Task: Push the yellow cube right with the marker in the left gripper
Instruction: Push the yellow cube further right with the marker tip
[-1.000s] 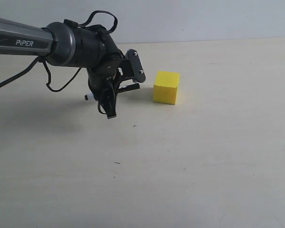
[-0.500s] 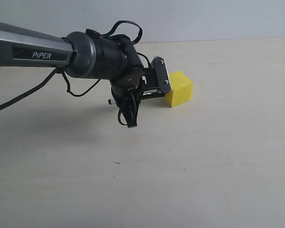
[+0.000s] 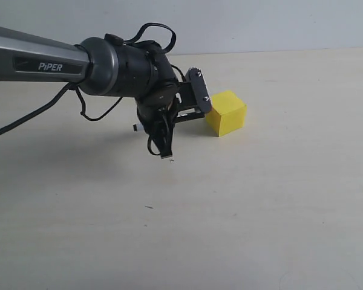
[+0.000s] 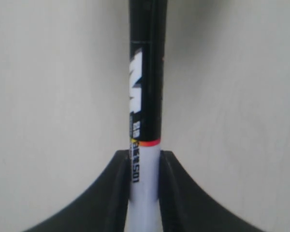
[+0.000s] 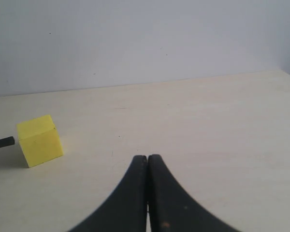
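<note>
Your left gripper (image 3: 180,115) hangs low over the table (image 3: 260,199) on the dark arm lettered "PiPER" (image 3: 48,65), holding the marker (image 3: 187,116) roughly level (only a short black stretch and the pale end show). The marker points at the yellow cube (image 3: 227,113), whose left edge one screw-studded finger (image 3: 199,90) overlaps, so you cannot tell whether they touch.

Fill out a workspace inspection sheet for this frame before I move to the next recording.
Surface: pale tabletop, few tiny dark specks.
Job's things: marker clamped in left gripper, tip beside yellow cube, contact unclear; cube flat on table.
Clutter: nothing seen.
Grippers: left shut on marker; right gripper shut, empty, apart from cube.
Cables: black loops over left wrist.
Surroundings: plain pale wall behind.
</note>
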